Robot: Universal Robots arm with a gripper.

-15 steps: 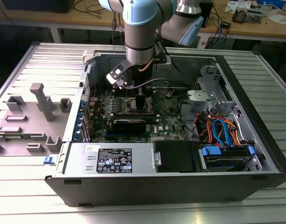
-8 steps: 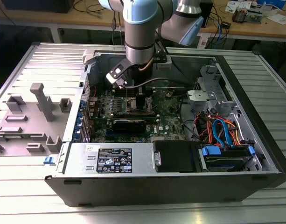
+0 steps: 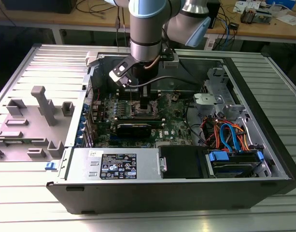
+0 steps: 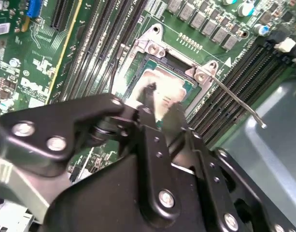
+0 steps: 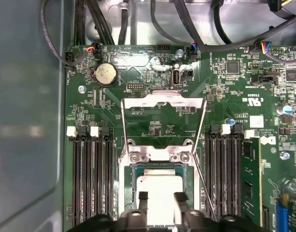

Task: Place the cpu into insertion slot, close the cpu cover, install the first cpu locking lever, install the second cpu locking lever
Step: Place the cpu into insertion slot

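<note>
Here the fingers (image 5: 157, 196) grip the cpu (image 5: 160, 186) over the insertion slot (image 5: 134, 170), cpu cover (image 5: 162, 103) raised.

Ribbed grey metal table (image 3: 22, 212); behind, a cluttered wooden bench (image 3: 278, 26), perhaps a workbench.

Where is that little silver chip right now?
In both wrist views the cpu sits in the insertion slot between the black memory slots, with the gripper right at it.
</note>
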